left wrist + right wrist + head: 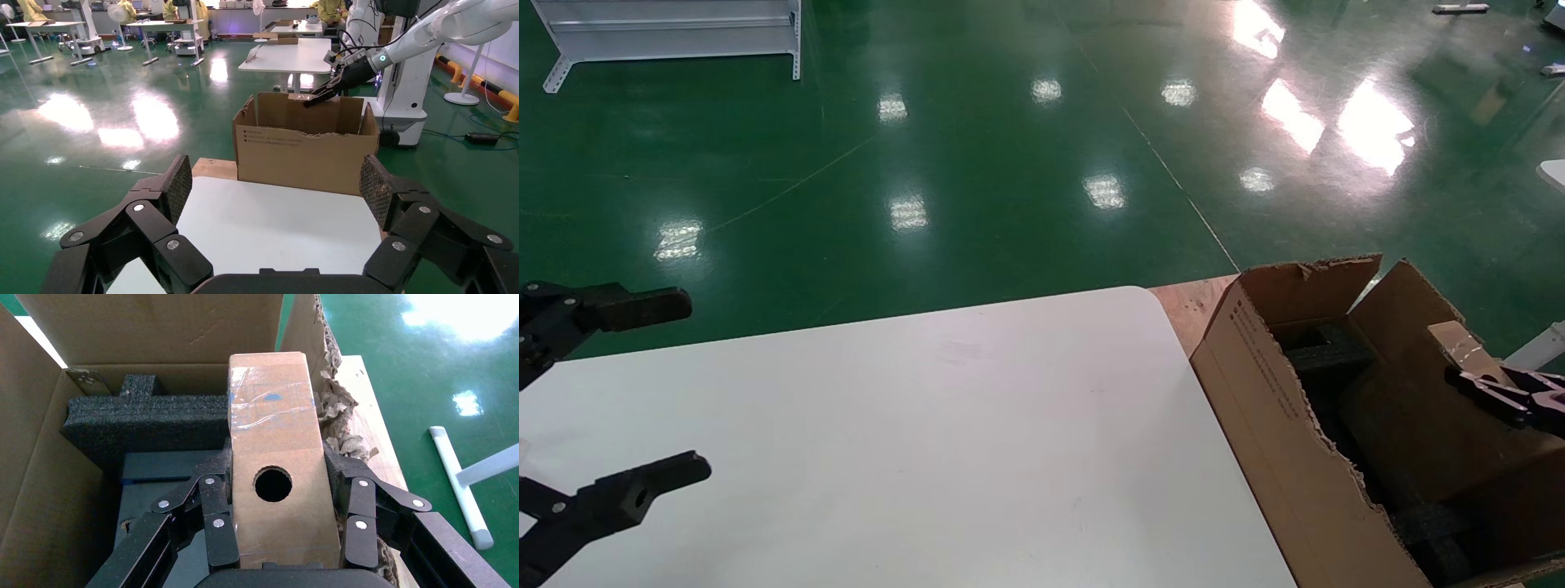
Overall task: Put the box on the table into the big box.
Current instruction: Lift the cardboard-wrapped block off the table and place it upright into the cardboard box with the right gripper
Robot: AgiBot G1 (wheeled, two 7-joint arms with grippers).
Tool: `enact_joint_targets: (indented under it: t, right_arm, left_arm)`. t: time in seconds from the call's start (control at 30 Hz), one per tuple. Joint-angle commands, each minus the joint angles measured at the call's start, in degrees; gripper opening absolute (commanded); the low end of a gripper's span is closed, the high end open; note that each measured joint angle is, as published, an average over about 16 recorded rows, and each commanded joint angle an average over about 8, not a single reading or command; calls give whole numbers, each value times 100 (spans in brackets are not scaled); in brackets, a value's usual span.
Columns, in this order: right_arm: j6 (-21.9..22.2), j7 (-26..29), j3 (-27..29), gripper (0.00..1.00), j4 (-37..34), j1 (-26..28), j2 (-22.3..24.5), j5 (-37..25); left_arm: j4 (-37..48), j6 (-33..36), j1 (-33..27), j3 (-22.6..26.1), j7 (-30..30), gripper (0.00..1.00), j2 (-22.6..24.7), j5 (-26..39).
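Small brown cardboard box with a round black hole (275,471): clamped in right gripper (281,505), long axis along its fingers.
Big torn brown corrugated carton (1267,408): directly under it, lower right of head view.
Left gripper (670,388): spread wide, holding nothing, lower left.

Floor (977,147): glossy green coating throughout, carrying bright reflections of overhead lights, strongest at upper right of the head view. Thin pale lines (1173,175) cross it diagonally. A white metal rack (666,33) stands at upper left of the head view. The left wrist view shows an open hall: white tables (292,56) on pale legs at centre, further tables (46,27) along the upper left, standing fans (116,15), and persons in yellow clothing (130,9) at the far wall. A yellow-and-black floor barrier (483,82) runs along the right edge, with a black cable (483,139) lying near it.
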Motion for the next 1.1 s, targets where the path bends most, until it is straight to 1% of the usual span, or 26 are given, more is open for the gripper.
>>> enact_joint_targets:
  t: [0.03,0.4,0.43,0.47,0.67,0.7,0.73,1.1]
  right_arm:
    - [-24,0,2,0,-51,-16,-22,-4]
    - [-117,-26,-27,0,-297,-42,-151,-55]
    - [-125,-29,-33,3,-315,-39,-161,-61]
    - [-131,-31,-39,14,-331,-35,-168,-67]
    - [-157,-39,-73,89,-397,-4,-193,-83]
    - [-158,-39,-75,98,-402,-1,-195,-84]
    - [-159,-39,-77,100,-406,1,-196,-84]
    - [-141,-42,-88,100,-409,-15,-194,-138]
  left_arm:
    - [0,0,0,0,0,100,0,0]
    - [0,0,0,0,0,100,0,0]
    - [0,0,0,0,0,100,0,0]
    - [0,0,0,0,0,100,0,0]
    - [1,-1,1,0,0,100,0,0]
    - [1,-1,1,0,0,100,-1,-1]
    - [1,-1,1,0,0,100,-1,-1]
    - [2,-2,2,0,0,100,-1,-1]
